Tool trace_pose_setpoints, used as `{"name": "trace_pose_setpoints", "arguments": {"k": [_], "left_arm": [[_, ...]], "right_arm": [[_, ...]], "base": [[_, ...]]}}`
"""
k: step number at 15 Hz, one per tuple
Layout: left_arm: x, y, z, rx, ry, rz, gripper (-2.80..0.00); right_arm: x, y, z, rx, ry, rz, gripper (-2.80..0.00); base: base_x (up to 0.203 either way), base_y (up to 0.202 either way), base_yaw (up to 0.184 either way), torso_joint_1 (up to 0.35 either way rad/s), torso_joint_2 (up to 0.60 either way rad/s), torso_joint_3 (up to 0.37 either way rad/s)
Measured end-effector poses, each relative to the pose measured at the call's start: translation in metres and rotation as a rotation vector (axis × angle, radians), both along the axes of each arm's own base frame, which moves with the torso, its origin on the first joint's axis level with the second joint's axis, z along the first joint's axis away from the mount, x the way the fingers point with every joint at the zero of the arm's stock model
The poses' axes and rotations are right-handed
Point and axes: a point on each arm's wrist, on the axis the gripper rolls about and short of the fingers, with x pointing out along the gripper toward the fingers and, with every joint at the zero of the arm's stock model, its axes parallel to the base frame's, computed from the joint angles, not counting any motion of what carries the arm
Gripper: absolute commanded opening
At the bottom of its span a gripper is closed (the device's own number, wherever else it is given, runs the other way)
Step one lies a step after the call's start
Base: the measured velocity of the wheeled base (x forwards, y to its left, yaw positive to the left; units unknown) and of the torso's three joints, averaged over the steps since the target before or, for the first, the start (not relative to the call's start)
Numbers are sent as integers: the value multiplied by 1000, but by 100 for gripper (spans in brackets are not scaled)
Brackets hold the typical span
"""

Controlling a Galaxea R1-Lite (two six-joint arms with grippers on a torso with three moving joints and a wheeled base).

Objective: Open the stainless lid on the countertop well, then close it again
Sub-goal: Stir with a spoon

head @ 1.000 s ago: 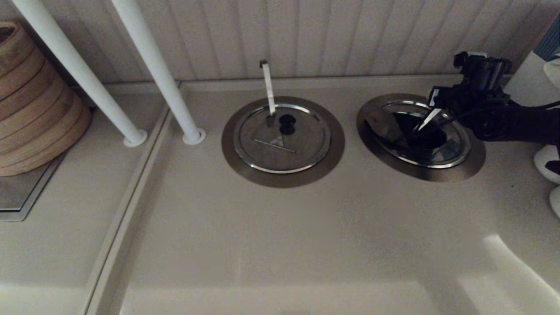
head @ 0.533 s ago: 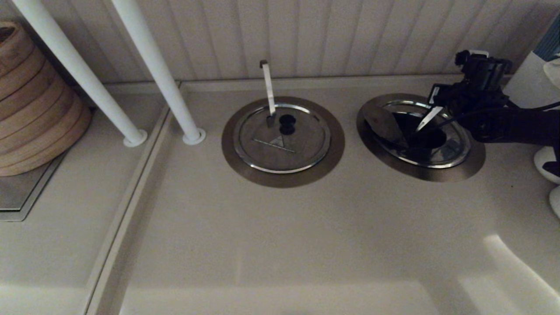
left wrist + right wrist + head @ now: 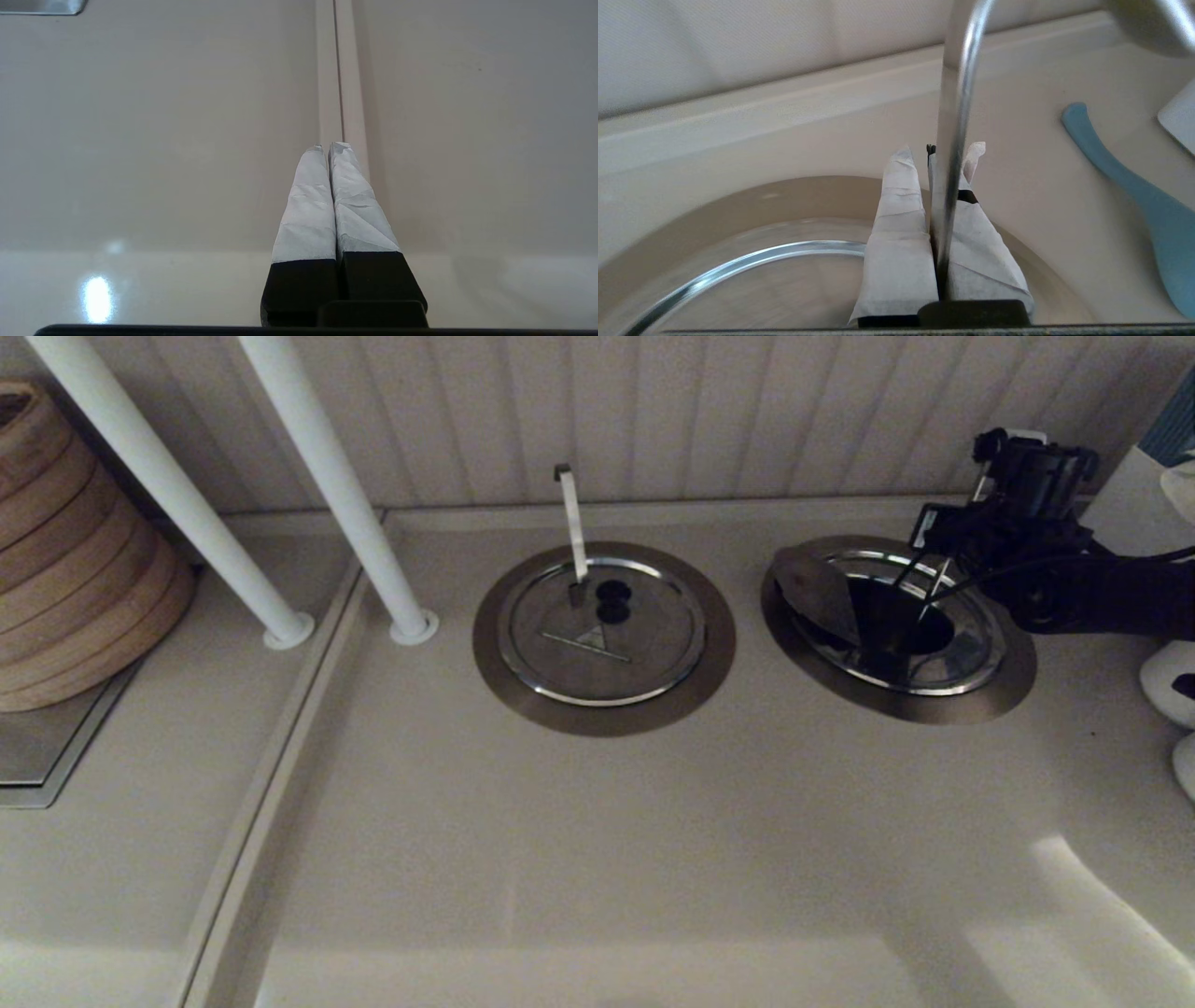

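The right gripper (image 3: 945, 154) is seen clenched on the slanted steel utensil handle (image 3: 955, 140) at the far rim of the countertop well (image 3: 1013, 686), on the right of the surface (image 3: 597, 840). The stainless lid (image 3: 826, 597) is seen tilted, propped at the well's left side over the dark cavity. The left gripper (image 3: 331, 147) is held pressed together over bare surface, away from the well.

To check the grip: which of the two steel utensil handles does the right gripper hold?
The slanted handle at the right-hand well; the right gripper is shut on it. The other handle stands upright at the middle lid, untouched.
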Motion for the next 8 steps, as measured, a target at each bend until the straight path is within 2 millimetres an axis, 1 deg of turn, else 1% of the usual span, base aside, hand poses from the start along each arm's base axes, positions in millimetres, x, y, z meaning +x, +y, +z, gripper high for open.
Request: {"name": "trace_pose_setpoints", "arguments": {"k": [5,6,8], "left_arm": [[0,0,0,0,0,0,-280],[0,0,0,0,0,0,-280],[0,0,0,0,0,0,-280]], "right_arm": [[-14,10,13,2,-11,20,-280],[-18,13,16,9,-14,29,-280],[-28,26,23,47,-36,64,-280]], "base": [[0,0,0,0,0,0],[0,0,0,0,0,0],[0,0,0,0,0,0]]}}
